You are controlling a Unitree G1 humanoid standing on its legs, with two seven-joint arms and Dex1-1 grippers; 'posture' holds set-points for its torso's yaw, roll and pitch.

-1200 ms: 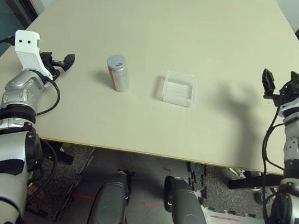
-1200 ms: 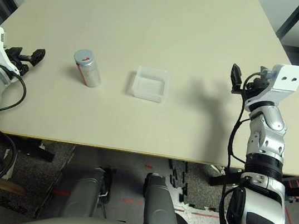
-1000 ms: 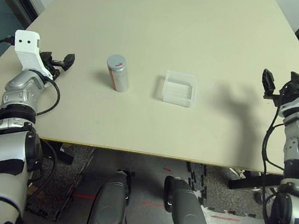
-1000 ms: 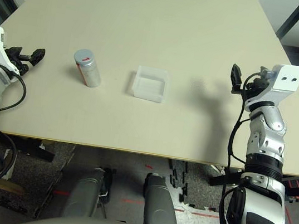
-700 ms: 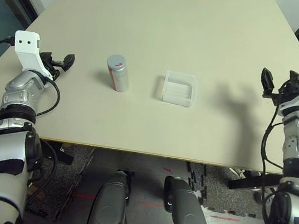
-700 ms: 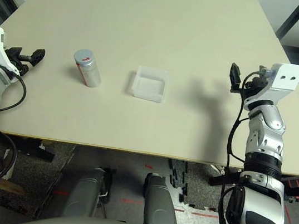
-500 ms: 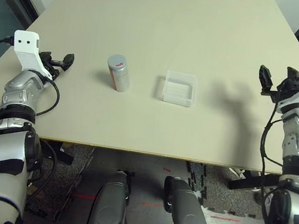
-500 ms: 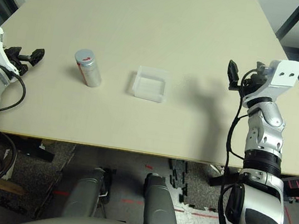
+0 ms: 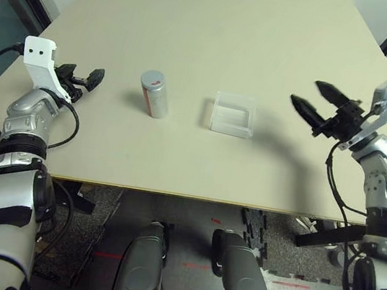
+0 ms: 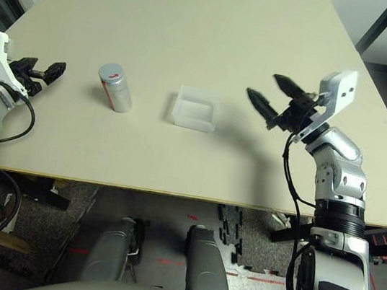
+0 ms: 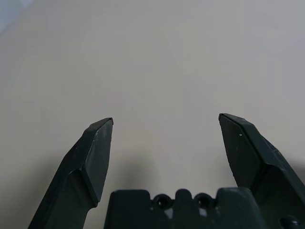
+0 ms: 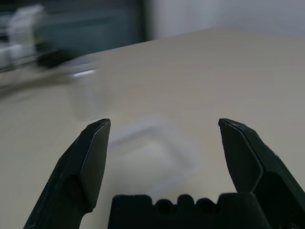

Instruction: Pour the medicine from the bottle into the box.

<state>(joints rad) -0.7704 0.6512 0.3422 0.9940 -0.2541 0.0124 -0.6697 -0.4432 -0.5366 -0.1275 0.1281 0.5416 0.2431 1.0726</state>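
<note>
Swinging in from the right edge since the earlier frames, the right gripper [image 9: 310, 95] now aims leftward at the middle of the table [image 9: 219, 25], its two black fingers spread wide and empty; the bottle and the box sit where they sat. Largest to smallest: the table carries only two things. The box [image 9: 233, 114] — clear, shallow, square — lies near centre, just left of the right gripper's tips. The bottle [image 9: 154, 94] stands upright to the left of the box, apart from it, its grey cap with a red mark on top. The left gripper [image 9: 83, 77] hovers left of the bottle, also released and holding nothing, fingers pointing past it. No medicine can be seen; presumably it is inside the bottle. The step in hand looks like the approach to a grasp — to do it well, the fingers should take the box low enough to keep it from tipping, close squarely on it, and leave the bottle undisturbed.
</note>
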